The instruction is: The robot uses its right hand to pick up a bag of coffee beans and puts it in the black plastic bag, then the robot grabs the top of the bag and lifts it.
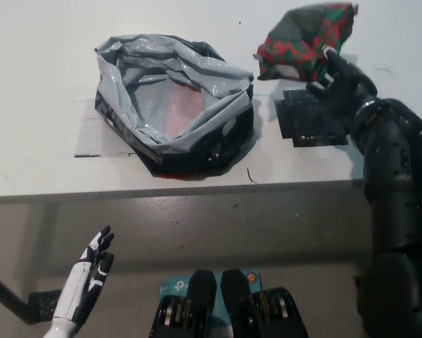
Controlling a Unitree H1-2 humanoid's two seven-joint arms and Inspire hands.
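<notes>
Coffee-bean bag (303, 41), red and green in a jagged pattern with a dark panel on its upper face, is up off the table and clamped in the black right hand (339, 79), at the upper right of the head view. The dark fingers (328, 59) wrap the bag's right side from below, and the bag tilts, its left end pointing down toward the table and its right corner near the top edge of the picture. Under it, a dark rectangular patch (311, 118) lies flat on the white table (34, 84), just to the right of the black plastic bag (174, 104). That plastic bag sits on the table with its mouth wide open and facing up, its grey inner lining crumpled and rolled outward over the black outside, and a reddish tint showing deep inside. The coffee bag is beside and above that opening, to its right, not over it and not touching it. The black right arm (396, 197) rises from the bottom right corner, crossing the table's front edge to reach the bag. Down at the lower left, below the table's edge and well away from everything, the white left hand (89, 274) rests with its dark-tipped fingers spread and nothing in it.
</notes>
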